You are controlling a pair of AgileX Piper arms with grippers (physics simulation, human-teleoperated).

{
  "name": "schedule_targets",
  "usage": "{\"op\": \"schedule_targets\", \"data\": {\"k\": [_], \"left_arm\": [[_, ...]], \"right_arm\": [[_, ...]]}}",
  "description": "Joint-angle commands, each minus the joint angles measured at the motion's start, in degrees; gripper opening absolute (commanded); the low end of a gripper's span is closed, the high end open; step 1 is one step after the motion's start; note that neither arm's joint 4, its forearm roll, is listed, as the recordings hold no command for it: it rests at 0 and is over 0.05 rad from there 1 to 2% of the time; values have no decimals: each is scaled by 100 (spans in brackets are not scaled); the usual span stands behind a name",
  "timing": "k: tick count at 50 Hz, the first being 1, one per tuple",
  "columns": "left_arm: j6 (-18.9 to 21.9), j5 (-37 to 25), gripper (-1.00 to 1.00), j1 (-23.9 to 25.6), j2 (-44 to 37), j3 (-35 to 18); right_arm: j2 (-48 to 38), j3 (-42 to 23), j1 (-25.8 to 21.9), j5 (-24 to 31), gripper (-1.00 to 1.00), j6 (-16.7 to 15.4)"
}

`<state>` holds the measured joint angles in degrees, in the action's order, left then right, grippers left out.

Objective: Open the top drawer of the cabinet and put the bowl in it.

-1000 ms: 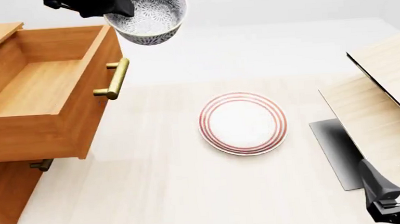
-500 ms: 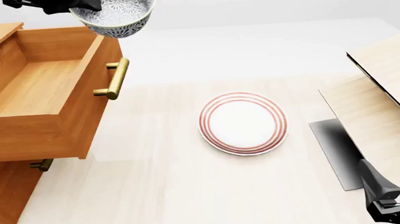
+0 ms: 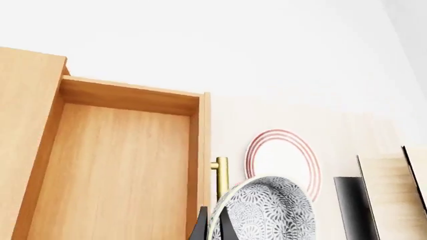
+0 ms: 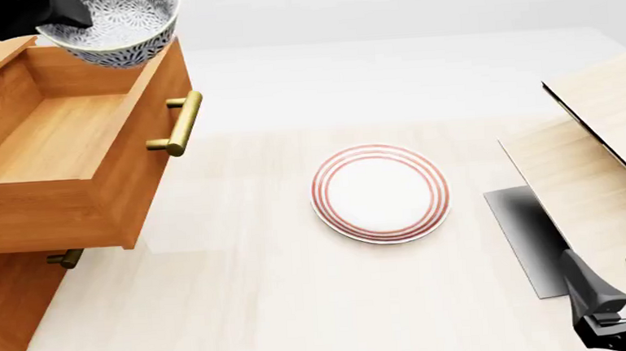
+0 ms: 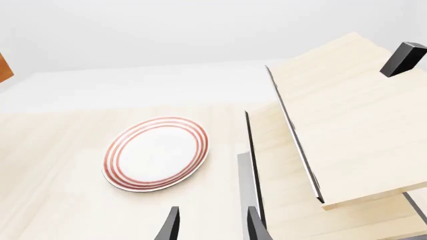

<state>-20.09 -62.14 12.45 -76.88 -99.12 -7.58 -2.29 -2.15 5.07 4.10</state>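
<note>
The speckled blue-grey bowl (image 4: 117, 26) hangs in the air over the far right corner of the pulled-out top drawer (image 4: 60, 138) of the orange-brown cabinet (image 4: 5, 304). My left gripper (image 4: 58, 16) is shut on the bowl's rim at the top left of the front view. In the left wrist view the bowl (image 3: 267, 212) sits at the fingers (image 3: 202, 227), beside the brass handle (image 3: 220, 177) and over the drawer's front wall. My right gripper (image 4: 619, 287) stands open near the front right corner, holding nothing; its fingers (image 5: 172, 225) show in the right wrist view.
A flat white plate with red rings (image 4: 381, 192) lies mid-table. A pale light-wood structure (image 4: 589, 158) with a dark base stands at the right. A lower drawer's handle (image 4: 66, 258) peeks out under the open drawer.
My left gripper has carried the bowl leftward, from right of the drawer's front to above its far right corner. The right arm has stayed put.
</note>
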Motion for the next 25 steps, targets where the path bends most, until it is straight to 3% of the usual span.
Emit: {"op": "schedule_targets", "data": {"k": [1,25], "left_arm": [[-101,71,-100,-330,403,373],[-444,549,-100,-921,837,1223]], "right_arm": [[-5,1,-1,-4,100,2],[-24,-6,-6,-2,100,9]]}}
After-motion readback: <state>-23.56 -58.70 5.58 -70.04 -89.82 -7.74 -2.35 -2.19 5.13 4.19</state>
